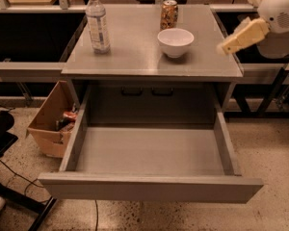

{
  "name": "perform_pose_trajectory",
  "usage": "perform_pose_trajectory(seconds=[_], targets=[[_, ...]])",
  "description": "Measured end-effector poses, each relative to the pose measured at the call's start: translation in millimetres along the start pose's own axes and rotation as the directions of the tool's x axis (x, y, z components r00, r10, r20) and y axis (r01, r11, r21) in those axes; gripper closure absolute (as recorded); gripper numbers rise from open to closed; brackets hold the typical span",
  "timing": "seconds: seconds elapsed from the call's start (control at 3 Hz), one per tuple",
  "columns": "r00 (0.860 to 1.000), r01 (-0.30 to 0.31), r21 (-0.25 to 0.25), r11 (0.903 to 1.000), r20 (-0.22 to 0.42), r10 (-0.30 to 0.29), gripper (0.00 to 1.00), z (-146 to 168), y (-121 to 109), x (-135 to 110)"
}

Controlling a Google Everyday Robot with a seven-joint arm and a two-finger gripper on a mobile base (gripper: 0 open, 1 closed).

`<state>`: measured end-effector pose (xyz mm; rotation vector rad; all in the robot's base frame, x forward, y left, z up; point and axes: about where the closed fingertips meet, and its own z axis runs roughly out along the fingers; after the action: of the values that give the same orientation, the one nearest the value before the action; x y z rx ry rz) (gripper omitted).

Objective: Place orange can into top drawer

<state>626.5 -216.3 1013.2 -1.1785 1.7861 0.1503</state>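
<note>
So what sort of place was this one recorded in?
Probably a lab or workshop rather than a home: a grey metal table with its top drawer pulled open, a speckled hard floor, and a cardboard box on the floor beside it. The tool hovers by the table's right edge.

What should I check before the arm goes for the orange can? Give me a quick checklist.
1. Top drawer pulled out, nothing visible inside: ok.
2. Orange can upright at the back of the table: ok.
3. Gripper at the table's right edge, apart from the can and not yet lined up with it: not ok.
4. Direct front approach to the can: not ok. The white bowl stands just in front of it, so coming from the right or from above looks safer.
5. Water bottle well left of the can, out of the likely path: ok.
</note>
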Motion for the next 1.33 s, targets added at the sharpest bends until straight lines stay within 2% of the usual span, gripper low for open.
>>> perform_pose_trajectory(seconds=[0.33, 0.67, 1.0, 1.33], targets=[[0.920, -0.258, 0.038, 0.9654, 0.315, 0.234, 0.00, 56.0, -62.5, -35.3], [0.929, -0.245, 0.079, 0.9664, 0.305, 0.210, 0.00, 52.3, -68.2, -33.2], [0.927, -0.249, 0.071, 0.9660, 0.306, 0.216, 0.00, 58.5, -68.4, -34.3], [0.905, -0.301, 0.039, 0.9527, 0.325, 0.273, 0.00, 107.8, -82.9, -39.6]])
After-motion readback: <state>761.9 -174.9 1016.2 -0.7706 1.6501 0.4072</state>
